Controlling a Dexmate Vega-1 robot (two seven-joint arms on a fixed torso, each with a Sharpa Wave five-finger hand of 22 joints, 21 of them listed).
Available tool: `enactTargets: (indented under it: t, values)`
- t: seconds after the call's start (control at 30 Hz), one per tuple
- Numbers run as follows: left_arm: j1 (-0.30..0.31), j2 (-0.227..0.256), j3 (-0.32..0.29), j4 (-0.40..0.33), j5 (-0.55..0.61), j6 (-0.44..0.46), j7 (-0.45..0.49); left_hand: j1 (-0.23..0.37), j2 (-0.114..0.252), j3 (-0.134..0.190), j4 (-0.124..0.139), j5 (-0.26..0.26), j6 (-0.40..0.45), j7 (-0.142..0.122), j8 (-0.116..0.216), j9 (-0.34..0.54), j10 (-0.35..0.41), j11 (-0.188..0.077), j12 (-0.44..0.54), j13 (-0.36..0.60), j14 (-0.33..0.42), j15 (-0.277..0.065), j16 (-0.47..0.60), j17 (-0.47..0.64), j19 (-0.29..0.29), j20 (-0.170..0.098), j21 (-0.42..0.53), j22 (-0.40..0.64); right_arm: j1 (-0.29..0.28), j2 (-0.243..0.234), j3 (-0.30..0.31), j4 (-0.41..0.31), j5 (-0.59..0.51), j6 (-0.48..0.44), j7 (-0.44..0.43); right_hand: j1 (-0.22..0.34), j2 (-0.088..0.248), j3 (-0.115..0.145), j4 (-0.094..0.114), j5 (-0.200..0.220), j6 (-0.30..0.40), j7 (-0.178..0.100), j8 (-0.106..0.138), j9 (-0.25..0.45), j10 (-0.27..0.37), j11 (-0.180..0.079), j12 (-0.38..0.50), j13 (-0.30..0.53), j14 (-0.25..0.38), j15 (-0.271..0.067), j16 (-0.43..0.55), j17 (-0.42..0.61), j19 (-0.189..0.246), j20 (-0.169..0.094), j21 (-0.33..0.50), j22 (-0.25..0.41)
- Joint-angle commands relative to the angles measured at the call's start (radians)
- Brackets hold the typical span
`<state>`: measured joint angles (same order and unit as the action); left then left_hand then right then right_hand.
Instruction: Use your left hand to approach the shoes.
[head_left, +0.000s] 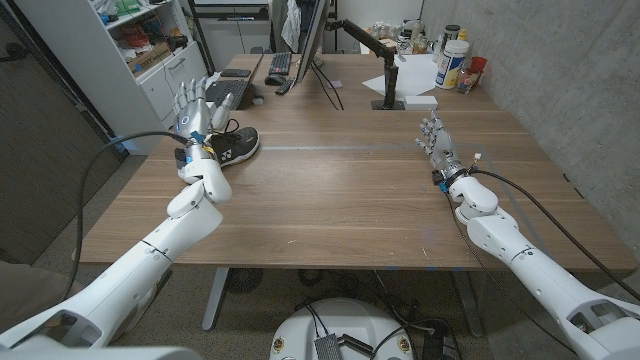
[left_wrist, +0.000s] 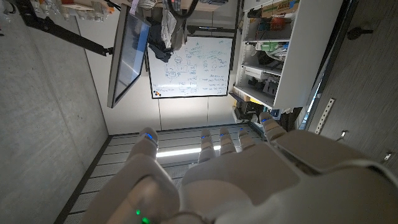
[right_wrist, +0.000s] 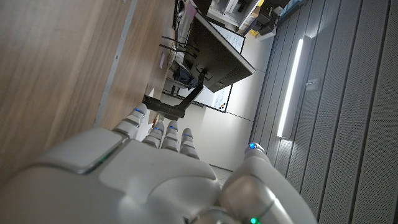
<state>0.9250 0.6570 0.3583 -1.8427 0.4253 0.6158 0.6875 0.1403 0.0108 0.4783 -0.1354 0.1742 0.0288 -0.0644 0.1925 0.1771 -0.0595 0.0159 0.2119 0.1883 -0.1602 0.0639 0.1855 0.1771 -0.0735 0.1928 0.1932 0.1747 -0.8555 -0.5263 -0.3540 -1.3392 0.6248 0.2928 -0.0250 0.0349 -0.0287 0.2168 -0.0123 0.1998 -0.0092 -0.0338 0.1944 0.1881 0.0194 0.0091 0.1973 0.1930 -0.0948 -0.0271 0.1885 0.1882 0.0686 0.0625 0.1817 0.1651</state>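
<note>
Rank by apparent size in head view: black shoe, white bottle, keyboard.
1. black shoe
2. white bottle
3. keyboard
The shoe is nearest the camera and partly behind the left robot hand; bottle versus keyboard is close.

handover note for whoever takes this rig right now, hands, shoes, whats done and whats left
Left hand: open, fingers spread and raised, holding nothing, above the table's left edge, well above the shoe.
Right hand: open, holding nothing, on the right side of the wooden table.
Black sneaker with white markings: lies on the table near its left edge, partly hidden behind the left hand and wrist. I can make out one shoe for sure.
Done: left hand is raised well above the shoe, apparently not touching.
Left: judge whether the approach is near enough; if not, bring the hand lower toward the shoe.
</note>
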Motion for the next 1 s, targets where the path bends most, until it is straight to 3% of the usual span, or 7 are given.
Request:
enactTargets:
  t: [0.03,0.57,1.0]
  values:
    - [-0.018,0.007,0.012,0.029,-0.031,0.018,0.016,0.009,-0.006,0.003,-0.005,-0.001,0.01,0.001,0.003,0.003,0.008,-0.001,0.009,0.005,0.005,0.003,0.005,0.002,0.007,0.001,0.005,0.001,-0.003,-0.005,0.003,0.002,0.007,-0.007,0.007,0.007,0.009,-0.003,0.001,0.004,-0.001,-0.002,0.0,0.002,-0.002,0.002,-0.002,0.002,-0.007,0.0,0.003,0.002,-0.002,-0.004,0.003,0.005]
    - [-0.054,0.006,0.016,0.063,-0.093,0.059,0.001,0.008,-0.009,-0.001,-0.004,-0.001,0.006,0.005,-0.001,0.003,-0.003,0.001,0.003,0.005,0.001,0.005,0.002,0.003,0.006,0.0,0.003,0.001,-0.017,-0.009,0.009,-0.006,0.011,-0.007,-0.001,0.008,0.011,-0.004,0.001,0.004,-0.001,-0.002,0.001,0.002,-0.002,0.002,-0.001,0.002,-0.008,0.0,0.004,0.002,-0.003,-0.004,0.004,0.004]
    - [-0.093,0.031,0.038,0.069,-0.15,0.12,-0.067,0.008,-0.009,-0.001,-0.004,0.0,0.001,0.009,-0.004,0.003,-0.01,0.007,0.0,0.005,-0.009,0.009,-0.002,0.003,-0.002,0.001,0.0,0.002,-0.024,-0.012,0.008,-0.015,0.007,-0.01,-0.008,0.009,0.012,-0.004,0.0,0.003,0.0,-0.002,0.001,0.002,-0.002,0.002,-0.001,0.002,-0.008,0.0,0.005,0.002,-0.003,-0.005,0.004,0.004]
